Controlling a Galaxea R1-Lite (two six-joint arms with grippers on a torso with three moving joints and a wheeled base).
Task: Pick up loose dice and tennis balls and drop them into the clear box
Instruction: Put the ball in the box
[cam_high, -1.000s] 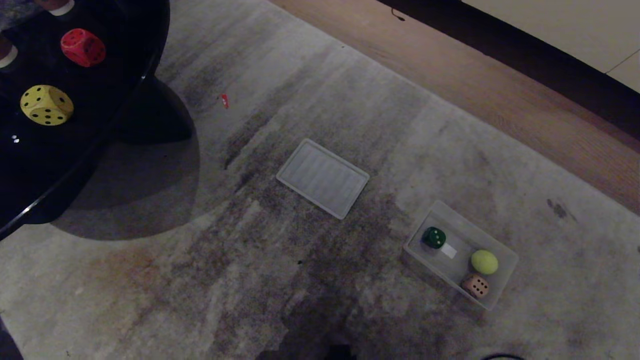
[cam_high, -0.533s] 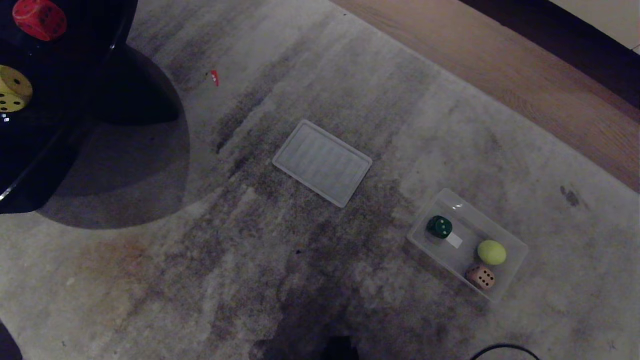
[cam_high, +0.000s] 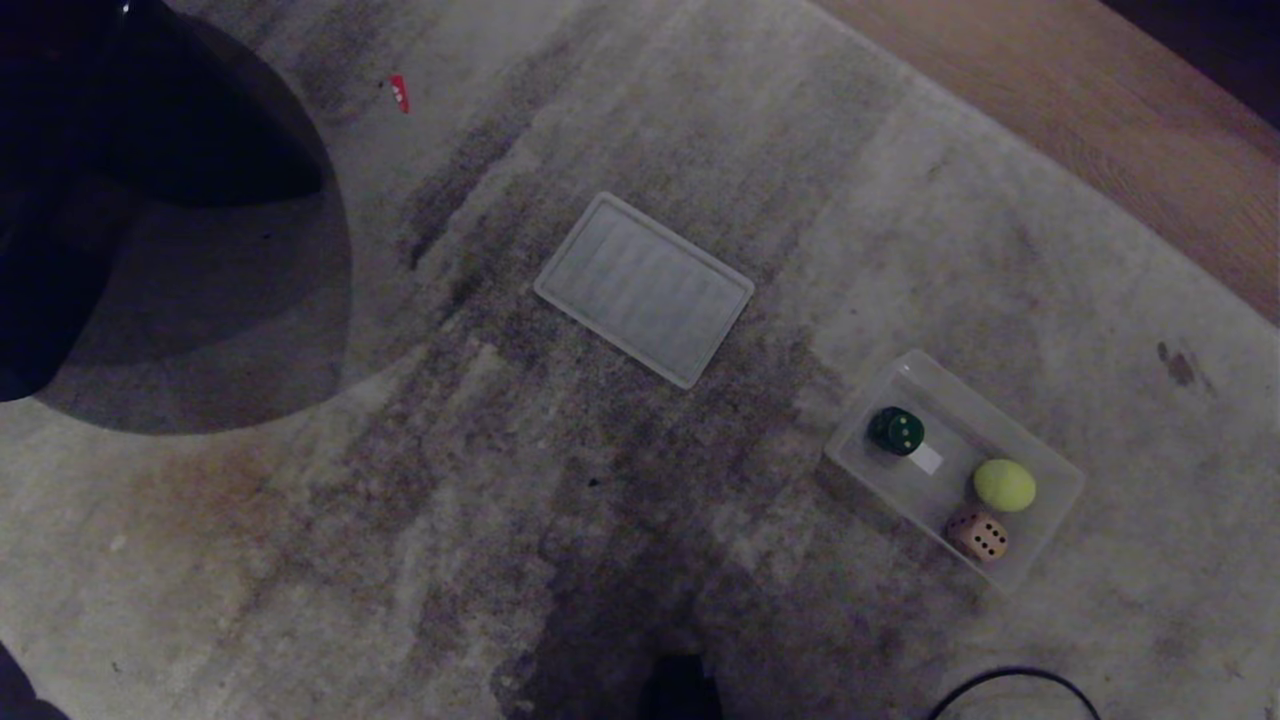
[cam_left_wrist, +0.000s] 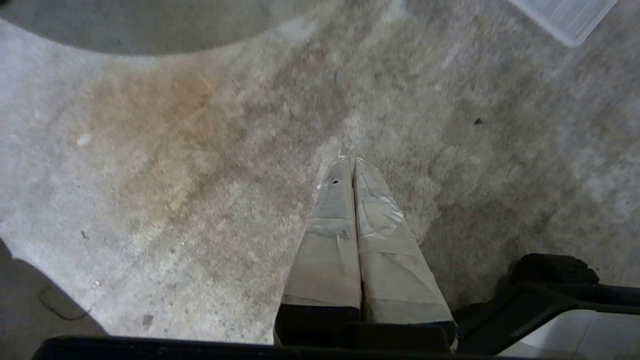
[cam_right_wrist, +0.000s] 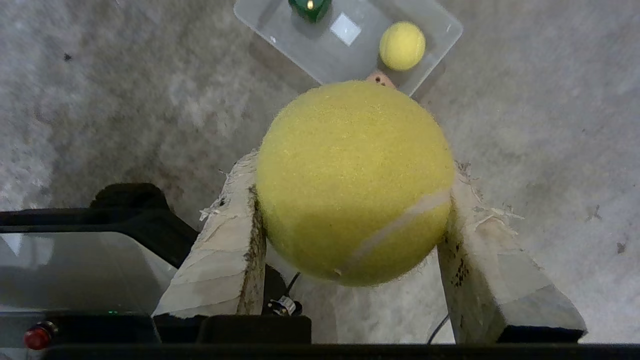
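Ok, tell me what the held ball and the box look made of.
Held tennis ball: fuzzy yellow-green felt, nap visible at its outline, pale seam; core unseen. Clear box: likely see-through plastic, carpet showing through its walls, slight glossy glints.

Head high overhead, wrists low; clear box (cam_high: 1040, 525) shared

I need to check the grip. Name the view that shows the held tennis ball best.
The right wrist view: the held ball fills the frame, clamped between the right gripper's jaws above the carpet. The head view shows only another ball, lying in the clear box. The left wrist view shows no ball.
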